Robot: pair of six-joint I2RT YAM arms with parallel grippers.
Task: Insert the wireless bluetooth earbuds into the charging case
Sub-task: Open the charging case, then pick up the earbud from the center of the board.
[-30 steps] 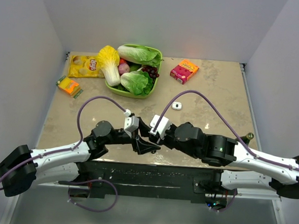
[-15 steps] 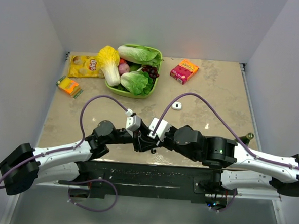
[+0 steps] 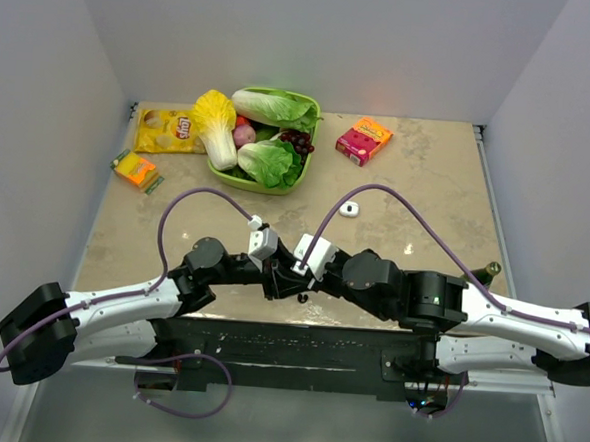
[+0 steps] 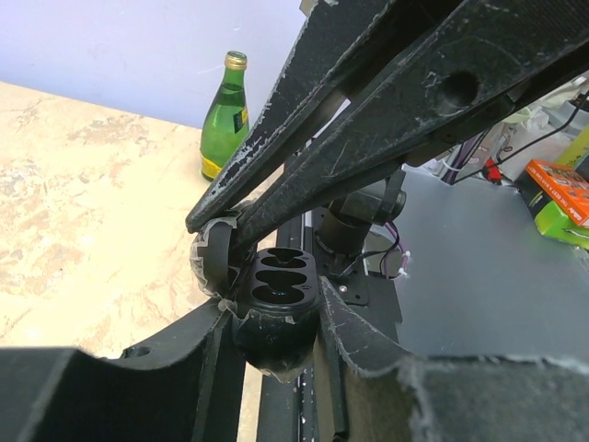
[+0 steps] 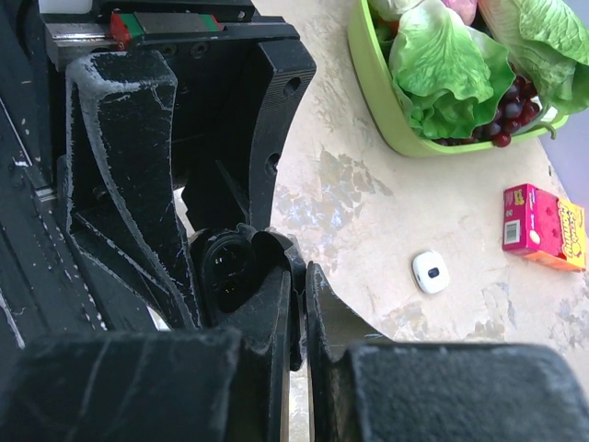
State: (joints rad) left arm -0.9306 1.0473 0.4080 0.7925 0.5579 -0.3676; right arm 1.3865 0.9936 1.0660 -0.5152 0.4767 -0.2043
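Observation:
A small white device lies alone on the table behind the arms; it also shows in the right wrist view (image 5: 431,273), dark mark up. My left gripper (image 3: 279,283) (image 4: 273,320) is shut on the black oval charging case with hollows in its top face, held at the table's near edge. My right gripper (image 3: 293,278) (image 5: 302,276) meets it there, its fingers (image 4: 304,166) pinched on the object's raised black flap (image 4: 217,256). The object also shows in the right wrist view (image 5: 225,272). Tiny black earbuds lie on the table near its front edge.
A green basket (image 3: 309,157) of lettuce, grapes and other produce stands at the back. A yellow chip bag (image 3: 165,130), a small orange pack (image 3: 136,169) and a pink box (image 3: 364,140) lie nearby. A green bottle (image 4: 224,115) stands at the right front edge.
Over the second the left gripper has closed at the near edge onto the black object. In the last half second almost nothing moved.

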